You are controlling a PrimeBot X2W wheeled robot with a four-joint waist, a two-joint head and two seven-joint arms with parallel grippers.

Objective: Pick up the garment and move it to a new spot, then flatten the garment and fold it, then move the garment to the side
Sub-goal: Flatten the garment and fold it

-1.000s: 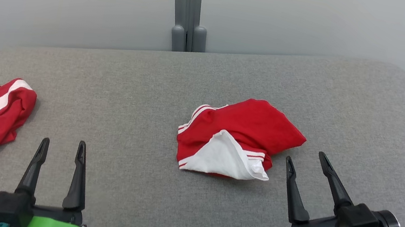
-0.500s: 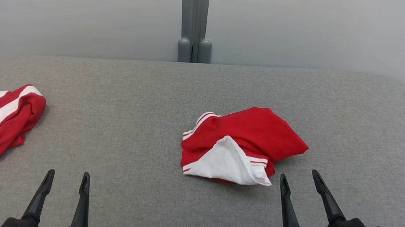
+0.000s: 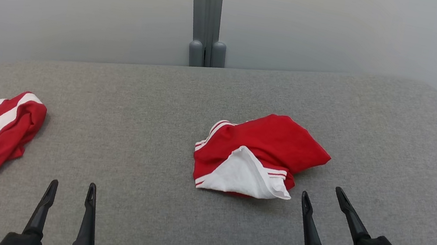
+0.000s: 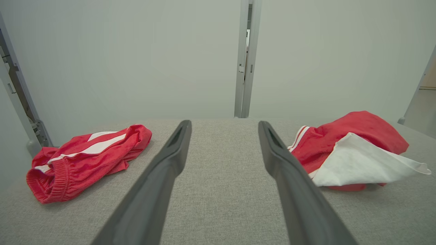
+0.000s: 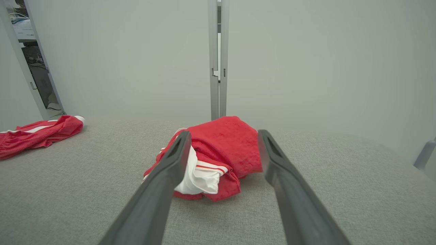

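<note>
My right claw (image 3: 322, 192) is wide apart, empty, near the red shorts (image 3: 277, 141). Picking up comes first; I must reach and pinch.

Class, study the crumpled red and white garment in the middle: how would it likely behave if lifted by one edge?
The garment lies in soft folds, so it would probably hang limp and unfold. Its thin white flap suggests it is light. Pushed across the grey fabric surface, it would likely bunch rather than slide.
</note>
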